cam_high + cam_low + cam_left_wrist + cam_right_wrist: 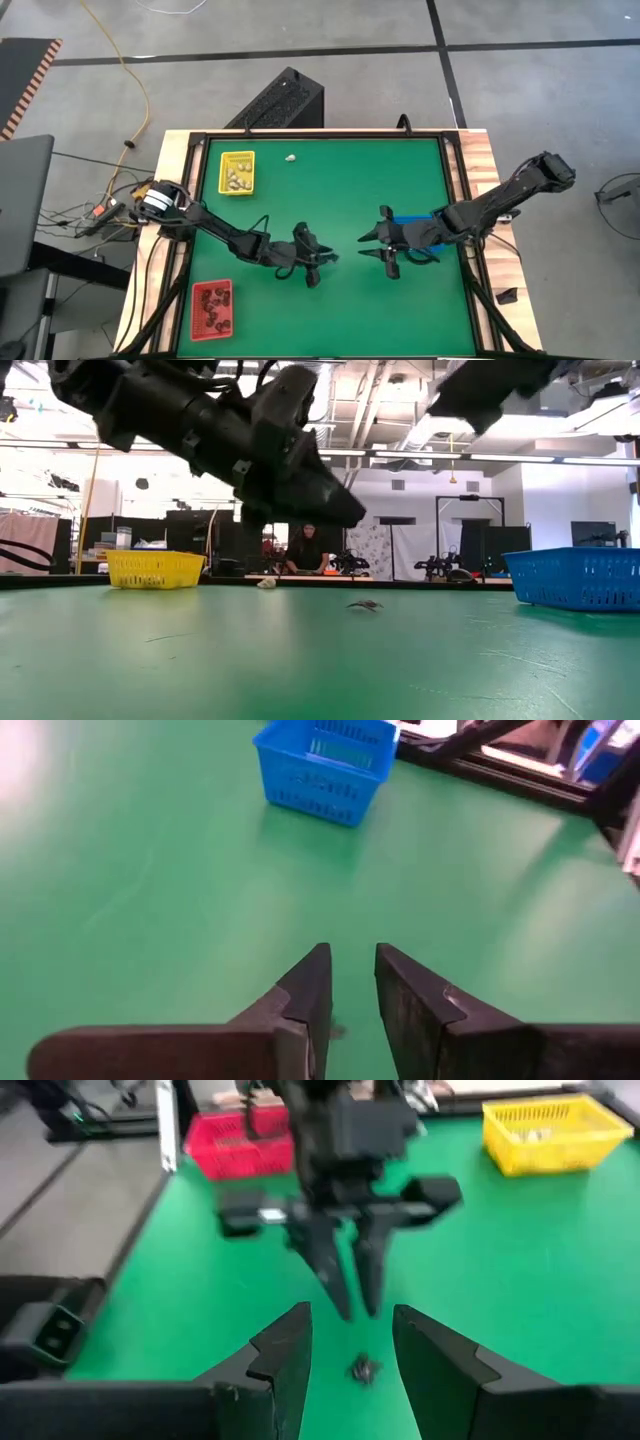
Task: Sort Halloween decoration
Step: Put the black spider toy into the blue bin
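The left gripper (322,268) hangs over the middle of the green mat (340,200), with only a narrow gap between its fingers (312,982). The wrist view shows nothing between them. Just under its tips, seen from the other arm's wrist, a small black trinket (363,1370) lies on the mat, not yet gripped; the low view shows what looks like the same dark piece (364,604) flat on the mat below the arm. My reading is that the left gripper is about to pinch it.

The right gripper (378,247) is just across that black trinket from the left one, its fingers (285,1350) moderately apart and empty, on the move.

Outward from the black trinket: the blue tray (418,232) lies close behind the right gripper, largely hidden beneath that arm, and I cannot tell what is in it. The red tray (212,310) sits at the mat's near left corner with dark pieces inside. The yellow tray (237,172) stands at the far left with pale pieces inside. A single cream trinket (291,158) lies loose on the mat just beside the yellow tray.

So the sorting looks nearly done: most pieces are in trays, and as far as can be seen two remain loose, the black one at the centre and the cream one by the yellow tray.
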Motion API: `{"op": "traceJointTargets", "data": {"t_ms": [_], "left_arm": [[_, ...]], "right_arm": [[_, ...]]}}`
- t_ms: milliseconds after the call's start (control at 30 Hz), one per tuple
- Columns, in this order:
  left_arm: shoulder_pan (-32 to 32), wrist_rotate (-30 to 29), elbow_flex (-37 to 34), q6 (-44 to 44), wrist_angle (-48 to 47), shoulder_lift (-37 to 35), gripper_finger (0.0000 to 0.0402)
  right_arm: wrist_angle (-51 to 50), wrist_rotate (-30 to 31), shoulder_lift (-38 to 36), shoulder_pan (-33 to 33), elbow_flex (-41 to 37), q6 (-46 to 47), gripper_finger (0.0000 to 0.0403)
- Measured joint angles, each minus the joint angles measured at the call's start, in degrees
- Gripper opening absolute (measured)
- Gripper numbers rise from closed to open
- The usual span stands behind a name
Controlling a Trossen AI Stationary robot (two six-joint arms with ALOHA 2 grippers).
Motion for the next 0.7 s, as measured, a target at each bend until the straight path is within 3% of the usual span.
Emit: {"op": "traceJointTargets", "data": {"t_ms": [100, 233, 467, 700], "left_arm": [[1.18, 0.9, 0.58, 1.69, -1.64, 0.0, 0.0067], [1.83, 8.9, 1.85, 9.6, -5.02, 0.52, 0.008], [1.11, 12.07, 1.96, 30.44, -7.1, 0.83, 0.0156], [7.08, 26.71, 2.61, 34.18, -4.14, 5.16, 0.0198]], "right_arm": [[-1.23, 2.88, -2.21, 2.51, 0.02, 0.01, 0.0173], [-2.72, 8.44, -2.56, 6.32, -0.02, -0.06, 0.0173], [-2.4, 10.06, -2.05, 7.47, -0.02, -1.5, 0.0173], [-2.37, 10.04, -2.05, 6.4, -0.02, -1.06, 0.0173]]}}
